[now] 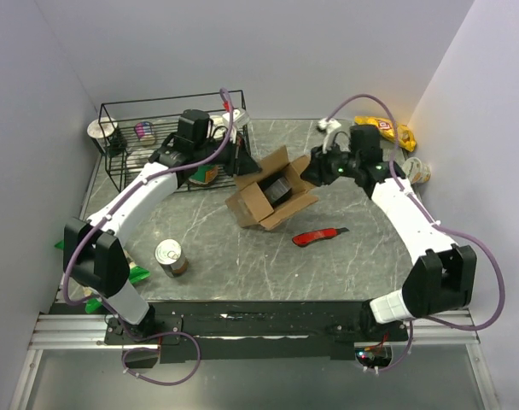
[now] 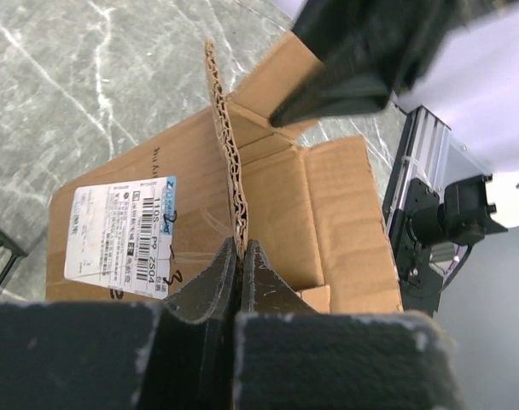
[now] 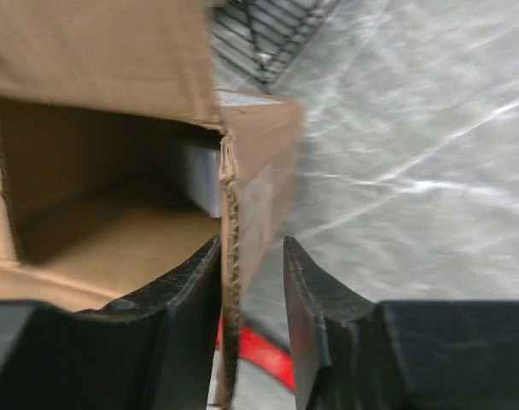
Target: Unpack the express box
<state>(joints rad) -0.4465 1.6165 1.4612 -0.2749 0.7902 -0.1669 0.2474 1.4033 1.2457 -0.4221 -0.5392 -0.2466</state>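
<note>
The express box is a brown carton held up above the middle of the table with its flaps spread. A dark item shows inside it. My left gripper reaches it from the far left and is shut on the corrugated edge of one flap; the white label faces that wrist camera. My right gripper is at the box's right side. Its open fingers straddle another flap edge: the left finger touches the cardboard and a gap remains on the right side. A grey item lies in the box's interior.
A black wire basket stands at the back left, with a can in it. A red utility knife lies right of the box and a tin near the front left. Yellow packets and a cup sit at the back right.
</note>
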